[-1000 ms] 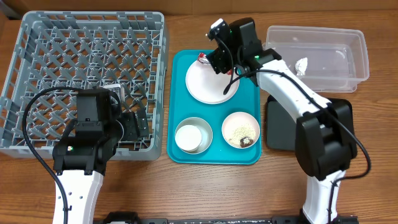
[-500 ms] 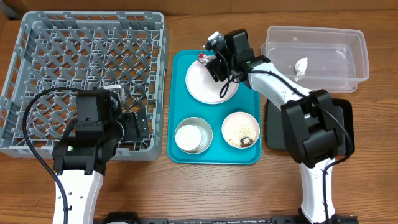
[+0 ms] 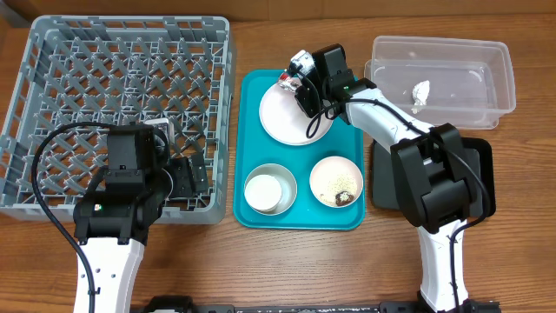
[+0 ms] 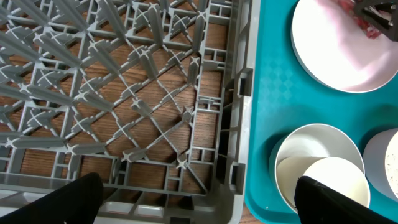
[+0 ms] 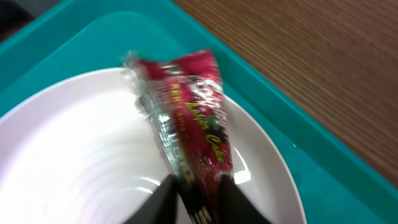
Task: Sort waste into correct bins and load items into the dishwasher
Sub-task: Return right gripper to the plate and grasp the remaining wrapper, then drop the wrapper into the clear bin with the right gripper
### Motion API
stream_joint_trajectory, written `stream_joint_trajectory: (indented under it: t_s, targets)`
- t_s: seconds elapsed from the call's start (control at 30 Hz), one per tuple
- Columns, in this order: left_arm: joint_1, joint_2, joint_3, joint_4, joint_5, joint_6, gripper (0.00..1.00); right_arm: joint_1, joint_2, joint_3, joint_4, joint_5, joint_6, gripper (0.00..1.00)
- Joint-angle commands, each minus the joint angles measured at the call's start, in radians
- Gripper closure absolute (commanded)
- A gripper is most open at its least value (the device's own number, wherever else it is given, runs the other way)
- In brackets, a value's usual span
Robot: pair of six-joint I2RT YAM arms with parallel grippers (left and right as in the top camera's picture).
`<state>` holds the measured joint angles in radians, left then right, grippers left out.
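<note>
A red-and-white candy wrapper (image 5: 193,118) lies on the far rim of the large white plate (image 3: 295,117). My right gripper (image 5: 198,199) is closing on the wrapper's near end, one finger (image 5: 158,202) on each side. On the teal tray (image 3: 300,213) a small white cup sits inside the pale grey bowl (image 3: 269,189). Beside them, a small bowl (image 3: 336,181) holds rice grains and a brown lump (image 3: 345,198). My left gripper (image 4: 199,205) hangs open over the near right corner of the grey dish rack (image 3: 130,96), with nothing between its fingers.
A clear tub (image 3: 443,74) at the back right holds a crumpled white scrap (image 3: 422,90). A black tray (image 3: 387,183) lies partly under my right arm. The rack's wall stands close against the teal tray's left edge.
My right gripper came down over the plate to the wrapper and began closing its jaws on it. The left arm has not moved.
</note>
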<state>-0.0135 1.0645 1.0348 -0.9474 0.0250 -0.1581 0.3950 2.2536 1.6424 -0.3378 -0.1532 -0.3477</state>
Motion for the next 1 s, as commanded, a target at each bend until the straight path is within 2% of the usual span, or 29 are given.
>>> stream_joint_trajectory:
  t_s: [0.0, 0.07, 0.23, 0.5, 0.67, 0.8, 0.87, 0.9, 0.93, 0.97]
  targets:
    - [-0.006, 0.002, 0.025, 0.001, -0.006, -0.014, 0.0, -0.002, 0.001, 0.0, -0.001, -0.001, 0.007, 0.89]
    - [-0.006, 0.002, 0.025, 0.001, -0.006, -0.014, 0.0, -0.002, 0.0, 0.001, -0.005, -0.002, 0.009, 0.96]
    - [-0.006, 0.002, 0.025, 0.001, -0.006, -0.014, 0.0, -0.002, -0.04, 0.002, -0.032, -0.001, 0.116, 0.96]
    - [-0.006, 0.002, 0.025, 0.002, -0.007, -0.014, 0.0, -0.042, -0.284, 0.003, -0.106, 0.082, 0.308, 0.96]
    - [-0.006, 0.002, 0.025, 0.002, -0.006, -0.014, 0.0, -0.127, -0.404, 0.003, -0.238, 0.223, 0.503, 0.96]
    - [-0.006, 0.002, 0.025, 0.002, -0.006, -0.014, 0.0, -0.227, -0.423, 0.003, -0.378, 0.233, 0.66, 0.96]
    - [-0.006, 0.002, 0.025, 0.003, -0.006, -0.014, 0.0, -0.268, -0.417, 0.001, -0.431, 0.225, 0.693, 0.96]
    - [-0.006, 0.002, 0.025, 0.003, -0.006, -0.014, 0.0, -0.285, -0.415, 0.001, -0.446, 0.217, 0.693, 0.9]
    - [-0.006, 0.002, 0.025, 0.003, -0.006, -0.014, 0.0, -0.301, -0.412, 0.001, -0.454, 0.206, 0.691, 0.77]
    - [-0.006, 0.002, 0.025, 0.003, -0.006, -0.014, 0.0, -0.312, -0.411, 0.001, -0.456, 0.191, 0.687, 0.52]
